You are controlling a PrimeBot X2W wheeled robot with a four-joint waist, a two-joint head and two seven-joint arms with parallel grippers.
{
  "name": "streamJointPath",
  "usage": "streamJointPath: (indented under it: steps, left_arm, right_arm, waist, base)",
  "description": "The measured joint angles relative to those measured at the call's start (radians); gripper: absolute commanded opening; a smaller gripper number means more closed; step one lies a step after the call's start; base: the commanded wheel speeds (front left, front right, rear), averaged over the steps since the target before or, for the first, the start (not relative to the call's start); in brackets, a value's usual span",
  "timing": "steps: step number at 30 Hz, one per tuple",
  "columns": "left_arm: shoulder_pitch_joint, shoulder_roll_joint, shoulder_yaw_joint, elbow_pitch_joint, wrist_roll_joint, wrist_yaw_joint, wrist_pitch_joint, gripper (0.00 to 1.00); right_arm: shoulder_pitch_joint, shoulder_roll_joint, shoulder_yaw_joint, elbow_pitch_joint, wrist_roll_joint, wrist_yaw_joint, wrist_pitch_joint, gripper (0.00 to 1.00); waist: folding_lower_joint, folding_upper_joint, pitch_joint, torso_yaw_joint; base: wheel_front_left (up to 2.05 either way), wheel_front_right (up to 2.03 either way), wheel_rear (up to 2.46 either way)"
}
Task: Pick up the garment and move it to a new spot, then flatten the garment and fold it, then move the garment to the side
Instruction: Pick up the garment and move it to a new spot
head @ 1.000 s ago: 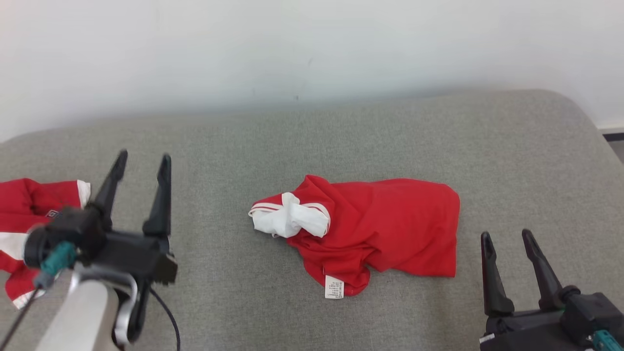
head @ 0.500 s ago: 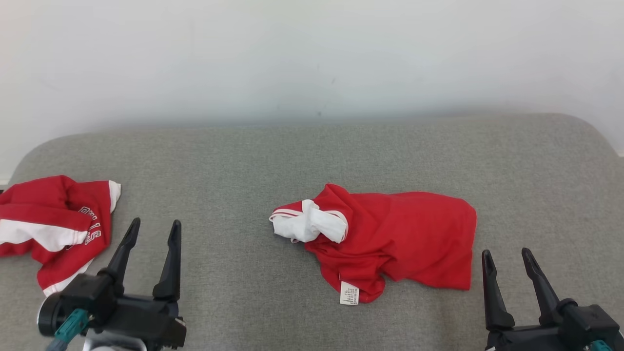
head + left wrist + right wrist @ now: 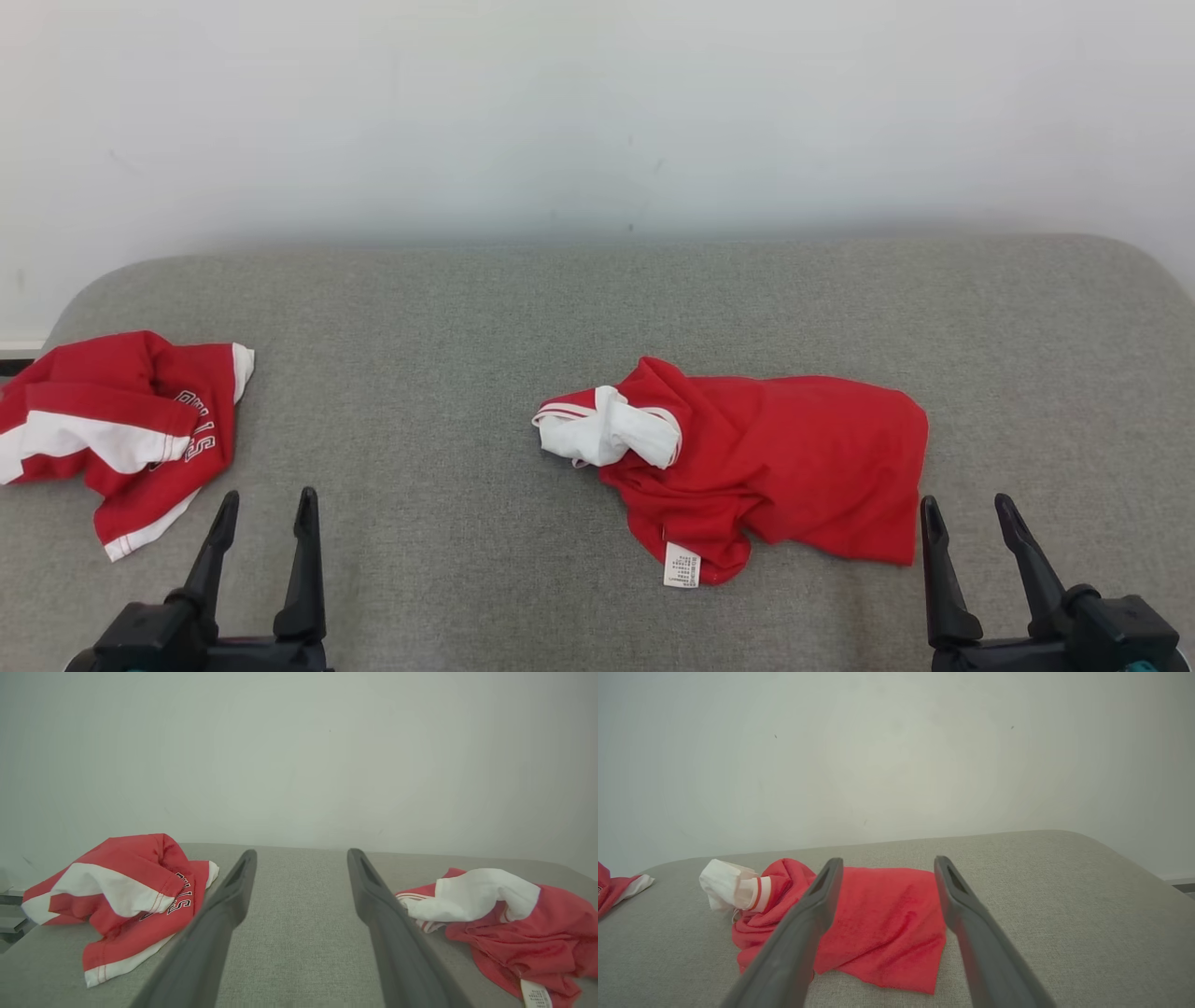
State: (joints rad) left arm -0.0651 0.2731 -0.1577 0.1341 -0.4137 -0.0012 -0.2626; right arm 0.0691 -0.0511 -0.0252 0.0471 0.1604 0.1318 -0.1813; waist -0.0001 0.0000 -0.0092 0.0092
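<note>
A crumpled red garment (image 3: 784, 457) with a bunched white sleeve (image 3: 611, 437) and a white care label (image 3: 681, 566) lies on the grey cushion (image 3: 467, 308), right of centre. It also appears in the right wrist view (image 3: 878, 924) and the left wrist view (image 3: 514, 924). My left gripper (image 3: 268, 497) stands open at the lower left, with nothing between its fingers (image 3: 302, 853). Just right of the garment's near corner, my right gripper (image 3: 965, 503) is open and empty (image 3: 888, 860).
A second red and white garment with lettering (image 3: 121, 429) lies crumpled at the cushion's left end (image 3: 131, 896). A pale wall (image 3: 597, 112) rises behind the cushion. The cushion's rounded right edge (image 3: 1158, 271) drops off to the floor.
The head camera has tilted, shifting the scene down and right. My left gripper has drawn back from beside the left garment to the bottom edge, still open. The garments have not moved.
</note>
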Motion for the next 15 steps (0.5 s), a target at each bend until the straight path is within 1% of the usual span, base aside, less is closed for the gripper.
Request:
streamJointPath:
  steps: [8,15]
  left_arm:
    - [0.054,-0.023,0.045,-0.011,0.039,-0.009,0.000,1.00]
    - [0.067,-0.038,0.053,-0.012,0.067,-0.026,0.000,1.00]
  right_arm:
    - [0.011,0.000,-0.003,0.022,0.007,0.000,-0.008,1.00]
    - [0.011,0.000,-0.008,0.028,0.008,0.000,-0.009,1.00]
  waist:
    - [0.0001,0.0000,0.000,0.006]
    - [0.0001,0.0000,0.000,0.018]
  base:
    - [0.00,0.00,0.00]
    - [0.00,0.00,0.00]
